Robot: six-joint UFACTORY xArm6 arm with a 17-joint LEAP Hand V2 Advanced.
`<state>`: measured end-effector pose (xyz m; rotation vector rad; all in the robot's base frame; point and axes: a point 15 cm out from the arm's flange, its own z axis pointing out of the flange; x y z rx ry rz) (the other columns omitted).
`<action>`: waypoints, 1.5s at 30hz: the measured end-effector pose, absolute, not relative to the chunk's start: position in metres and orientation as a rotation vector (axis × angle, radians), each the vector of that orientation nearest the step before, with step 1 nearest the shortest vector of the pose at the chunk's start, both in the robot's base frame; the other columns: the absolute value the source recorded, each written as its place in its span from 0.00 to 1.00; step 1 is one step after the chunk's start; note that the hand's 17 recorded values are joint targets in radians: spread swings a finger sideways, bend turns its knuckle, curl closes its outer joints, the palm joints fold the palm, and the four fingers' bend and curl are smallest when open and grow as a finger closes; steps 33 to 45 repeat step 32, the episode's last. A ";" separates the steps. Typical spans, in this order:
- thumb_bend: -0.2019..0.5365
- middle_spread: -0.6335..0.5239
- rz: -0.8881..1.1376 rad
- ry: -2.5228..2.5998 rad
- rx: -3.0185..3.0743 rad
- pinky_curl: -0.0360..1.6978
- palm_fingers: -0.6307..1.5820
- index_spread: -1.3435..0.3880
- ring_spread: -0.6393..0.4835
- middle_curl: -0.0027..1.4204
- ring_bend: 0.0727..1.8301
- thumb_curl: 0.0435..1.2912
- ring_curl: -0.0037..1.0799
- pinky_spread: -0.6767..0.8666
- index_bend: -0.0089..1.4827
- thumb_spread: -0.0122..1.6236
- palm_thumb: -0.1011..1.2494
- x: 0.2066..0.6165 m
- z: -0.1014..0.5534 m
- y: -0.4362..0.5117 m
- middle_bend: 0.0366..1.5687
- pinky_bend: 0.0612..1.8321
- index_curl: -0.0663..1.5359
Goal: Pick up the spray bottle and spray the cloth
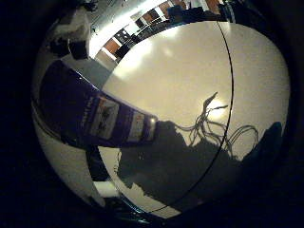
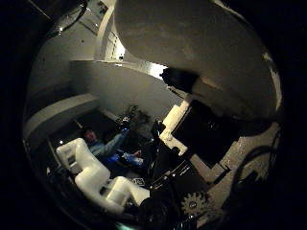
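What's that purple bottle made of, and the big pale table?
The bottle looks like smooth plastic, a bit glossy, with a printed label stuck on it. The table looks hard and smooth, maybe laminate, since bright light spots shine off it. I can't tell for sure from here.

Pale round tabletop (image 1: 190, 71) fills most of little-finger view, thin dark seam line (image 1: 231, 95) arcing across it, big shadow patch (image 1: 180, 161) near one edge. Beyond far edge, row of dark and orange-brown cabinets (image 1: 142, 23) along wall.
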<state>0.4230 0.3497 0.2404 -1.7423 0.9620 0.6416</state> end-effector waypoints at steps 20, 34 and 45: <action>0.23 0.41 0.642 0.893 -1.931 0.32 0.43 0.51 0.39 0.37 0.52 0.35 0.45 0.26 0.16 0.57 0.69 0.402 0.217 0.339 0.27 0.61 0.42; 0.24 0.48 0.643 0.943 -1.994 0.24 0.37 0.54 0.47 0.29 0.38 0.30 0.35 0.50 0.15 0.57 0.66 0.405 0.207 0.316 0.19 0.52 0.34; 0.24 0.48 0.643 0.943 -1.994 0.24 0.37 0.54 0.47 0.29 0.38 0.30 0.35 0.50 0.15 0.57 0.66 0.405 0.207 0.316 0.19 0.52 0.34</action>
